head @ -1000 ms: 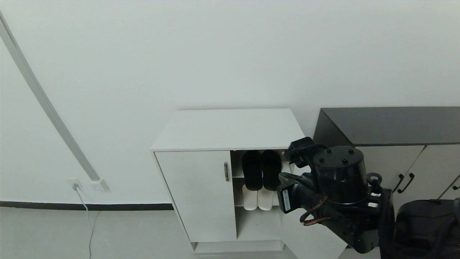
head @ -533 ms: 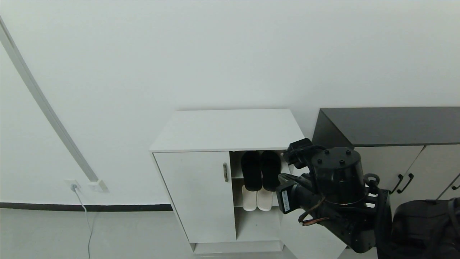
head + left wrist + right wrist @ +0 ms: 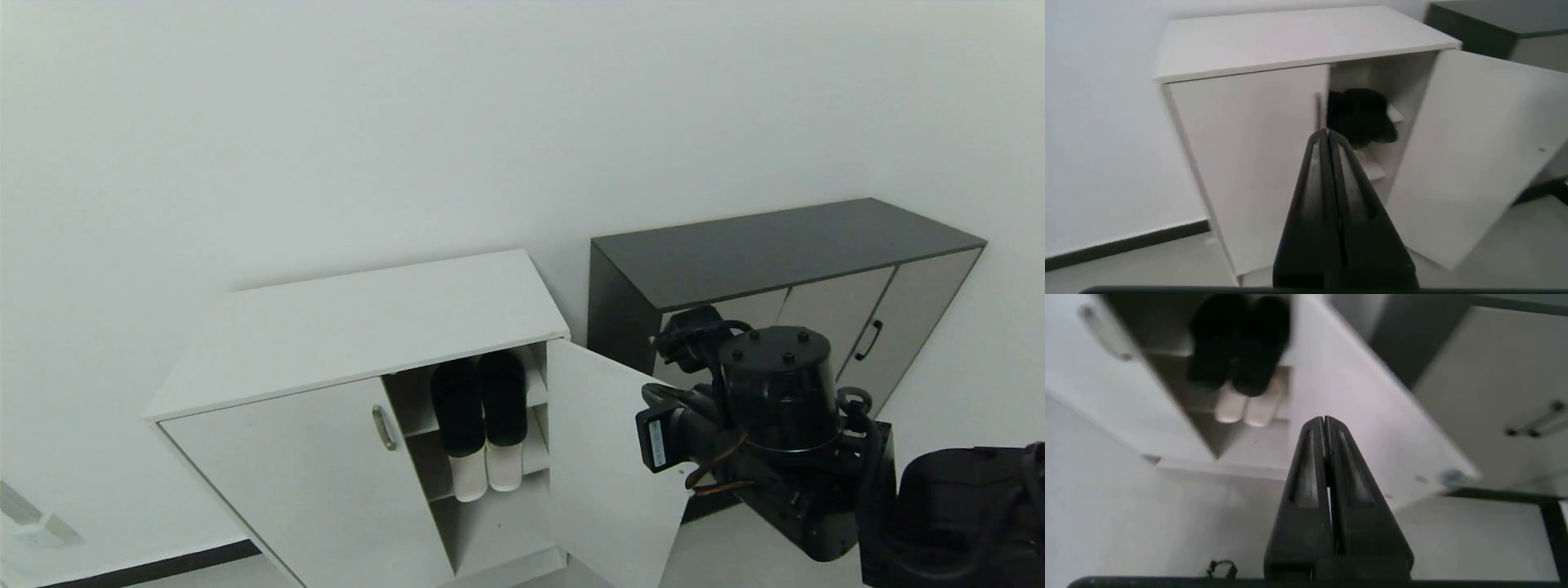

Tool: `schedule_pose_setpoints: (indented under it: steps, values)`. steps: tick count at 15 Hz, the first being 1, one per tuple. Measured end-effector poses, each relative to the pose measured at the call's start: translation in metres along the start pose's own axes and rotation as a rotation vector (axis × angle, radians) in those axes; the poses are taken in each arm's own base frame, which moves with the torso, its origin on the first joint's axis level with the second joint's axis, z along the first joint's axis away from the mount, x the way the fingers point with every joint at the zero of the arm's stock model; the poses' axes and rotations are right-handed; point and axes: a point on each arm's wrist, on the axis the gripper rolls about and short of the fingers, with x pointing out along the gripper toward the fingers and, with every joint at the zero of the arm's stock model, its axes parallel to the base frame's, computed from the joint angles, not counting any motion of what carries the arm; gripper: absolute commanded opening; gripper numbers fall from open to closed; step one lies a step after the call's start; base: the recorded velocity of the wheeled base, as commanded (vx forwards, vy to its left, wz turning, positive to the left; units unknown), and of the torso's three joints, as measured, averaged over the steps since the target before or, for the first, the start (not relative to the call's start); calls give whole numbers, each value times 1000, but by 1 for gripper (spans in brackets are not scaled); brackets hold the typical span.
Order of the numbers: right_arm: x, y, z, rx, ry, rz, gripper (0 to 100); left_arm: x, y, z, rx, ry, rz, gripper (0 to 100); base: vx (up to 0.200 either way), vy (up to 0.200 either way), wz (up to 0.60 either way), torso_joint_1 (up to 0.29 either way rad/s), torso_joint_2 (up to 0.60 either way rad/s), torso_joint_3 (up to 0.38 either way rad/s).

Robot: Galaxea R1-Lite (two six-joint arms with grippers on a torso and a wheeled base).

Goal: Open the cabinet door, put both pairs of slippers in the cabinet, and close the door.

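The white cabinet [image 3: 367,318] stands with its left door [image 3: 310,490] closed and its right door [image 3: 612,457] swung open. Inside, a black pair of slippers [image 3: 480,400] sits on the upper shelf and a white pair [image 3: 488,474] on the shelf below. My right arm [image 3: 775,392] hangs just right of the open door. My right gripper [image 3: 1324,422] is shut and empty, pointing at the open door [image 3: 1372,416] beside both pairs [image 3: 1241,339]. My left gripper [image 3: 1324,135] is shut and empty, well back from the cabinet front, facing the closed door [image 3: 1249,163].
A dark grey cabinet [image 3: 775,245] with handled doors stands against the wall right of the white one, close behind the open door. A metal handle [image 3: 381,427] is on the closed door. Bare floor lies in front of both cabinets.
The whole head view has swung to the right, so the cabinet now sits lower left and at an angle. The slippers stay on their shelves, and the right arm holds its place in the picture.
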Motion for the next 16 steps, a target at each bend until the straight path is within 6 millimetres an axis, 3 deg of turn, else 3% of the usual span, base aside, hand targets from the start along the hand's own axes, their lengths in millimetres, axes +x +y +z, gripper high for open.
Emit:
schedule_pose_setpoints:
  steps: [9,13,16]
  values:
    - [4,-2,-4,-4,-34,-7,0,0,0,0,0,0,0,0,0,0,0,0,0,0]
    - [5,-2,-5,-9,-33,-8,0,0,0,0,0,0,1,0,-200,0,0,7,7,-1]
    - [5,-1,-6,-13,-28,-4,0,0,0,0,0,0,0,0,0,0,0,0,0,0]
